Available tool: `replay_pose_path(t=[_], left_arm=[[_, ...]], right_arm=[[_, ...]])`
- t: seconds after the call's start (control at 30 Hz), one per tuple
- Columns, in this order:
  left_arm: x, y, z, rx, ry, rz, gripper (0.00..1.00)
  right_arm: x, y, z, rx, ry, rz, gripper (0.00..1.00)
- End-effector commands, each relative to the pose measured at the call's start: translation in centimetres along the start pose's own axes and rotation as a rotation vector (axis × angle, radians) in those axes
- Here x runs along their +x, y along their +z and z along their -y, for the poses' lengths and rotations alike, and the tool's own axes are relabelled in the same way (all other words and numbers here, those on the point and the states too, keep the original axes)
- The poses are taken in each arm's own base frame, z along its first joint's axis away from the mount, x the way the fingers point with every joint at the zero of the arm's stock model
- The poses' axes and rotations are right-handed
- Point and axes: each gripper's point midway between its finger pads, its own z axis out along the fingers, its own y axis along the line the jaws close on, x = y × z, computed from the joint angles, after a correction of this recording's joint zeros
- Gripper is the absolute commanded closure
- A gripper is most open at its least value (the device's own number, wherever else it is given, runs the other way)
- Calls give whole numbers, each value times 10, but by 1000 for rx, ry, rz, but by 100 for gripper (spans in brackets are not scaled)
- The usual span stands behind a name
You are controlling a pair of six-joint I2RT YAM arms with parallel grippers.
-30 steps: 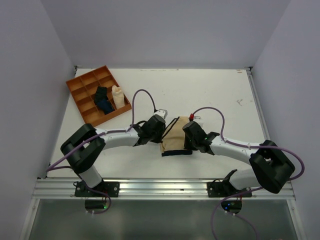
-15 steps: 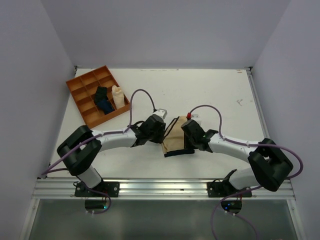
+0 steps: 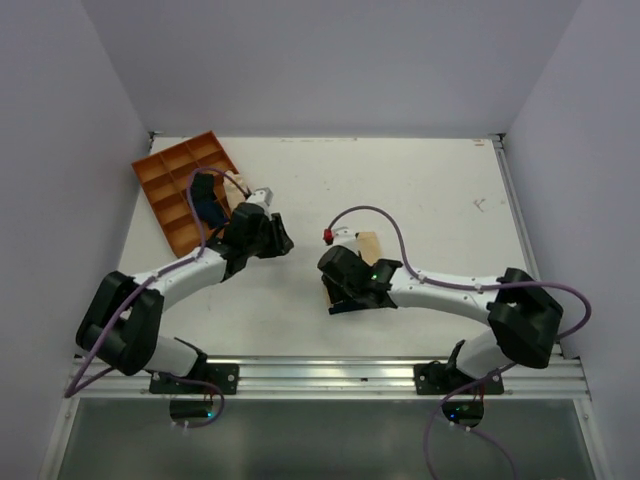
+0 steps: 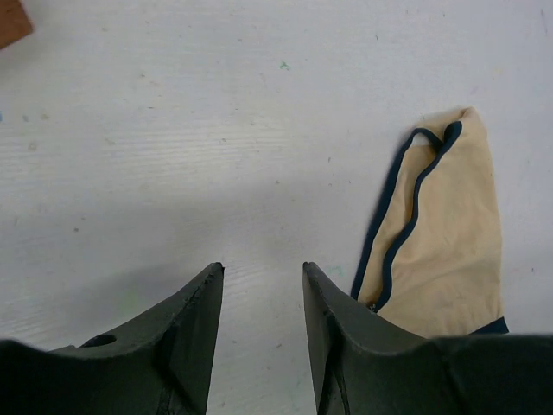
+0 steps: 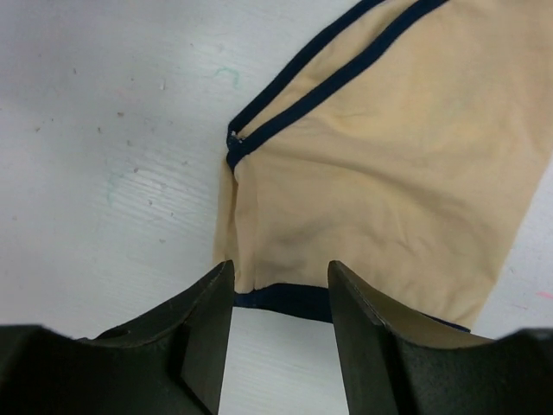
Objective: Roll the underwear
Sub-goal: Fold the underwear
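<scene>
The underwear (image 5: 380,173) is a beige cloth with a dark edge band, lying flat and folded narrow on the white table. In the top view most of it (image 3: 369,244) is hidden under my right arm. My right gripper (image 5: 281,266) is open, its fingers straddling the dark band at the cloth's near edge; in the top view it (image 3: 338,296) sits over that end. My left gripper (image 4: 262,270) is open and empty over bare table, with the underwear (image 4: 449,233) off to its right. In the top view it (image 3: 283,243) is well left of the cloth.
An orange compartment tray (image 3: 170,185) stands at the back left, holding a dark blue rolled cloth (image 3: 205,205); my left wrist is right beside it. Its corner shows in the left wrist view (image 4: 10,22). Walls close in the table on both sides.
My left gripper has drawn away from the underwear, back and left toward the tray. My right gripper has shifted left and nearer, over the cloth's banded end. Less of the cloth shows.
</scene>
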Motion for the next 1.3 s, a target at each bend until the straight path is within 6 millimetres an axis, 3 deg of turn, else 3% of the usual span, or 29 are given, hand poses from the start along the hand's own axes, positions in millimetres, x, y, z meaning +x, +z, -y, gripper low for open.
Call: replay_pose_path(t=[0.0, 0.03, 0.07, 0.1, 0.2, 0.4, 0.53, 0.73, 0.8, 0.9, 1.0, 1.07, 1.13, 1.17, 1.27], left_arm=[[-31, -22, 6, 95, -69, 110, 54], [-30, -24, -8, 73, -94, 119, 53], [-32, -26, -12, 69, -105, 131, 53], [-38, -32, -17, 74, -123, 156, 53], [-38, -37, -28, 66, -135, 166, 52], [-36, -37, -34, 58, -135, 160, 52], [-37, -37, -35, 56, -135, 161, 52], [-38, -37, -36, 53, -132, 163, 52], [-39, -38, -37, 50, -133, 169, 52], [-43, -40, -38, 52, -125, 177, 52], [-48, -43, -21, 144, -56, 170, 53], [-51, -45, -4, 239, -25, 170, 54], [-43, -48, 21, 384, 14, 118, 58], [-40, -49, 30, 424, 34, 103, 59], [-24, -40, 61, 524, 102, 35, 60]], right_arm=[[-7, 6, -6, 91, -87, 2, 48], [-7, 8, -9, 98, -102, -3, 47], [3, 15, -12, 122, -139, -36, 46], [-4, 16, -16, 138, -144, -21, 46], [3, 26, -14, 227, -199, -55, 45], [10, 41, -26, 259, -261, -83, 46], [14, 41, -35, 254, -270, -85, 50], [20, 47, -36, 269, -268, -119, 74], [19, 47, -41, 248, -259, -115, 90], [15, 39, -58, 130, -244, -105, 100], [12, 22, -66, 11, -224, -74, 100], [28, 18, -67, -71, -219, -84, 100], [30, 6, -72, -155, -214, -69, 100], [40, 8, -68, -170, -218, -74, 100], [45, 1, -64, -208, -213, -62, 100]])
